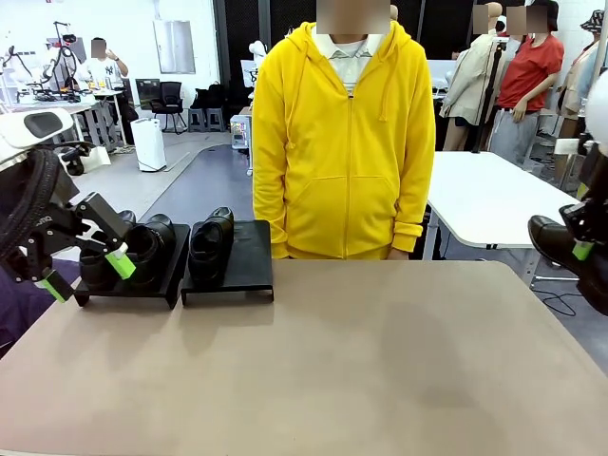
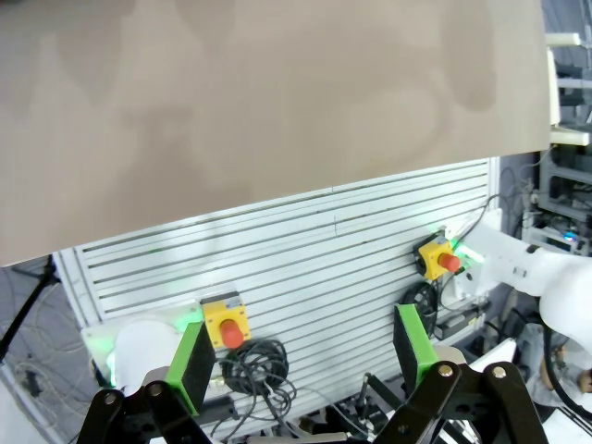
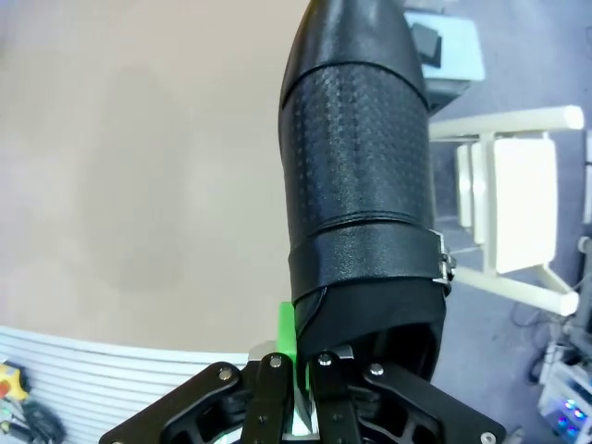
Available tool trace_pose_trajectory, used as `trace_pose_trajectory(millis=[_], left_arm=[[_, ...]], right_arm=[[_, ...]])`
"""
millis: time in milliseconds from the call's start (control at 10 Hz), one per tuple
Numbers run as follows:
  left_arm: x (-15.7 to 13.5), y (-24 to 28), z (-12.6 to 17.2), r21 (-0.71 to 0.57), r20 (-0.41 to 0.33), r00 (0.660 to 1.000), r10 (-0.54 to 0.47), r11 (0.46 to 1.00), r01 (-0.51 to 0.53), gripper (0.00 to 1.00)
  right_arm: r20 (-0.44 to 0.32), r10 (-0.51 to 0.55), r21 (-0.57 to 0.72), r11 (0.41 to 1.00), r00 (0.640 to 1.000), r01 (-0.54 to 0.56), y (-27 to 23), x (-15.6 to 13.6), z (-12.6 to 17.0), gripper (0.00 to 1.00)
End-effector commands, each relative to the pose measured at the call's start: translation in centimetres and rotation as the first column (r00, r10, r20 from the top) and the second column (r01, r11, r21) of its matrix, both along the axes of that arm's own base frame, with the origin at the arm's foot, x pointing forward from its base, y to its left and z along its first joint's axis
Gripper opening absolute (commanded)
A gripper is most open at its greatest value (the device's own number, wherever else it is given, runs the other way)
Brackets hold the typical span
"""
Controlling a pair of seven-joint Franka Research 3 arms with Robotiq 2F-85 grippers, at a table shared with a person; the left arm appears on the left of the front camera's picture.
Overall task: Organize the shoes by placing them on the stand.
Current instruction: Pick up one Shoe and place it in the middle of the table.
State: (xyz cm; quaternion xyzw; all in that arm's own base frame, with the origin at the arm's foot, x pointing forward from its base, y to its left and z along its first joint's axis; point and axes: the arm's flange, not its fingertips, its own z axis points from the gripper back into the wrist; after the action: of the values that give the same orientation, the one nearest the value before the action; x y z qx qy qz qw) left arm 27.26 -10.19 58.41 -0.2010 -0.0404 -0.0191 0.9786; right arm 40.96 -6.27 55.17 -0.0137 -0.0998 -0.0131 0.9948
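Front view: the right gripper point(image 1: 581, 249) hangs raised past the table's point(image 1: 380, 380) right edge, clamped on a black shoe point(image 1: 551, 239) whose toe points left. The left gripper point(image 1: 87, 271), jaws apart, hovers near two shoes point(image 1: 171, 247) on the far-left stand point(image 1: 242, 275).

Tan bench point(image 1: 361, 361) is carrying two black stands at 10 o'clock, sitting side by side, touching: left stand point(image 1: 128, 290) holding two black shoes point(image 1: 142, 249), right stand point(image 1: 242, 271) holding one point(image 1: 210, 245).
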Motion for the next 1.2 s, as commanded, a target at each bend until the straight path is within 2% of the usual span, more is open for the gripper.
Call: trace_pose_trajectory(millis=[0, 300, 400, 700, 800, 1000, 1100], left_arm=[[-0.1, 0.0, 0.2, -0.014, -0.011, 1.0, 0.008, 1.0, -0.008, 1.0], [-0.1, 0.0, 0.2, -0.014, -0.011, 1.0, 0.008, 1.0, -0.008, 1.0], [-0.1, 0.0, 0.2, -0.014, -0.011, 1.0, 0.008, 1.0, -0.008, 1.0], [-0.1, 0.0, 0.2, -0.014, -0.011, 1.0, 0.008, 1.0, -0.008, 1.0], [-0.1, 0.0, 0.2, -0.014, -0.011, 1.0, 0.008, 1.0, -0.008, 1.0], [-0.1, 0.0, 0.2, -0.014, -0.011, 1.0, 0.008, 1.0, -0.008, 1.0], [-0.1, 0.0, 0.2, -0.014, -0.011, 1.0, 0.008, 1.0, -0.008, 1.0]], right_arm=[[-0.015, 0.018, -0.018, 1.0, 1.0, -0.018, 0.7, 1.2, 0.1, 0.0], [-0.015, 0.018, -0.018, 1.0, 1.0, -0.018, 0.7, 1.2, 0.1, 0.0], [-0.02, 0.011, -0.005, 1.0, 1.0, -0.011, 0.3, 0.5, -0.8, 0.0], [0.013, 0.084, -0.078, 0.994, 0.996, -0.082, 13.6, -5.4, -0.5, 0.0], [0.013, 0.031, -0.05, 0.998, 0.999, -0.031, 17.6, -6.4, -1.2, 0.0], [0.072, -0.009, 0.001, 1.0, 0.997, 0.009, 25.6, -5.2, -3.9, 0.0], [0.035, 0.017, -0.012, 1.0, 0.999, -0.017, 29.5, -3.8, -6.2, 0.0]])
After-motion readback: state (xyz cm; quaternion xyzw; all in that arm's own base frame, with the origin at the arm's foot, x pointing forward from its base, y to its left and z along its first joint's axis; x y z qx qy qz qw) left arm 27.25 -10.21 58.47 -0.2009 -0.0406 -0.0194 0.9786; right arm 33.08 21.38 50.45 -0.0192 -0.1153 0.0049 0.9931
